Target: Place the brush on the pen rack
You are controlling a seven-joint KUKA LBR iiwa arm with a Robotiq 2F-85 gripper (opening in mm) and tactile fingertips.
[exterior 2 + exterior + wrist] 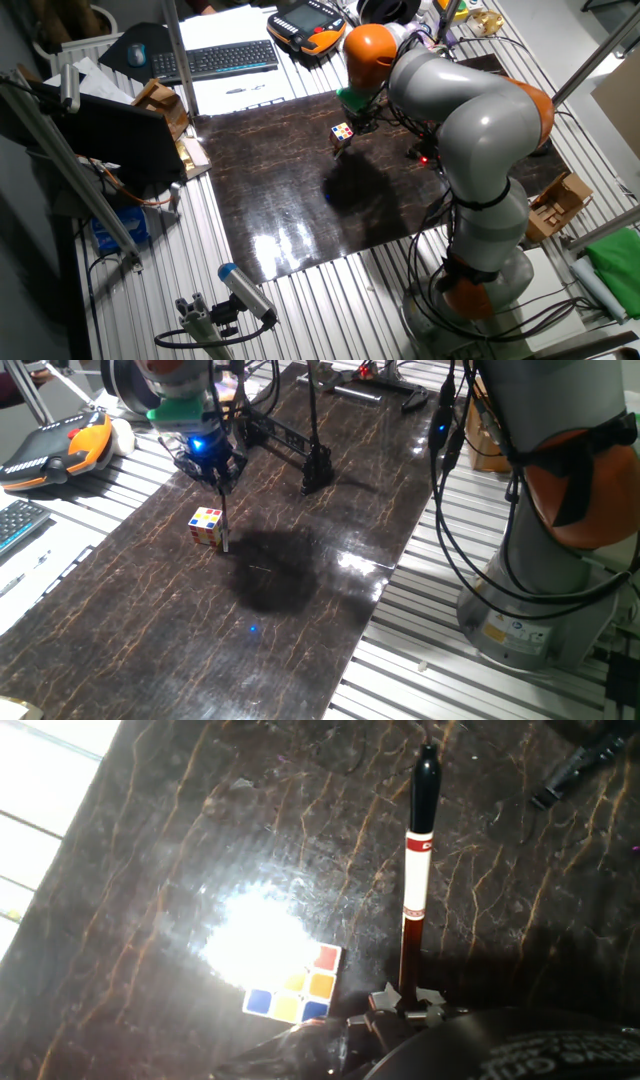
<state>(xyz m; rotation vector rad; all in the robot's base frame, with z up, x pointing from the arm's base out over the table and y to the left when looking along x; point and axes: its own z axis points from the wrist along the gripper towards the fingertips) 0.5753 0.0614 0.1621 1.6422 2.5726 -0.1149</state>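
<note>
Nearest the hand camera, end effector [405, 1005], seemingly closed on the upper end of the brush [417, 870], though fingertips barely visible at the frame's bottom. Just left of the brush, the puzzle cube [207, 525], sitting on the dark counter [290, 650], close beside the hanging brush tip but whether touching cannot be told. Brush held roughly upright in one fixed view, gripped at the top, shaft pointing down at the counter next to the cube. Judged light, thin and stiff, with a smooth shaft likely to pivot or slip in a two-finger pinch; a hold nearer the middle probably steadier than one at the very end, and the tip best kept off hard contact. Right of the cube and farther back, the pen rack [290, 445], a low black bar on blocky feet, well apart from the brush. Open counter between cube and rack, so room for a lift and carry. Farther right, hanging cables [450, 510] and the arm's base [540, 590] past the counter edge, worth clearing.
</note>
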